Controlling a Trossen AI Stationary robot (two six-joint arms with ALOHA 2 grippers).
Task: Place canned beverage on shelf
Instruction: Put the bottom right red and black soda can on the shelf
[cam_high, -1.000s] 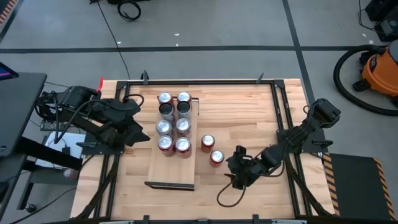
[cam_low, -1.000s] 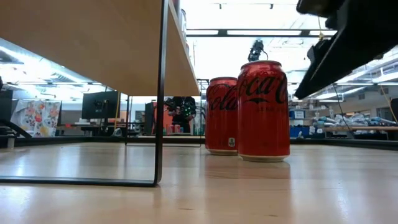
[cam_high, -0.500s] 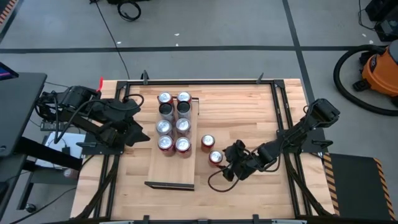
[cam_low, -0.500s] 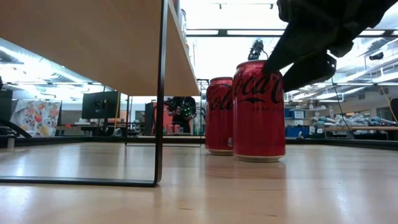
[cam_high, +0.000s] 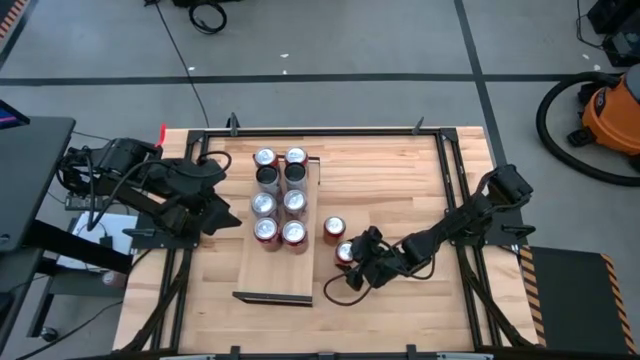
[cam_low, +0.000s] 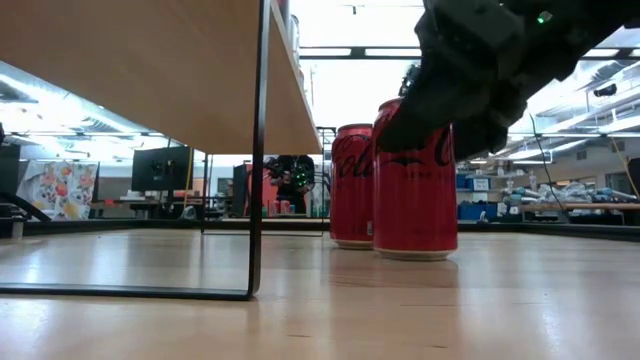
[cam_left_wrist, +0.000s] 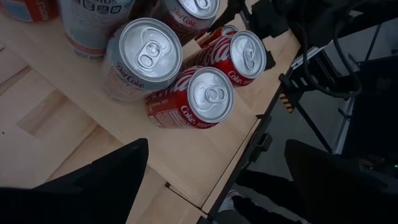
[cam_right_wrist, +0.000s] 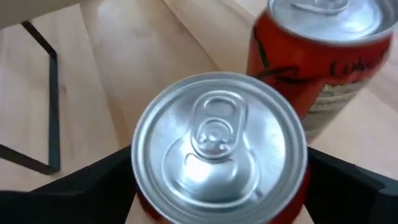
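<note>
Straddling the nearer red can (cam_high: 345, 252) just off the shelf's (cam_high: 277, 270) right edge, the right gripper (cam_high: 357, 262) stands spread, not clenched; left gripper (cam_high: 215, 170) waits released.

a lab or workshop: concrete floor (cam_high: 350, 40), shop vacuum (cam_high: 605, 110), monitors (cam_low: 160, 168) on distant benches.

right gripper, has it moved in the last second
Yes. In the high view the right gripper has come leftward toward the shelf, and its open fingers now straddle the near red can on the tabletop.
</note>
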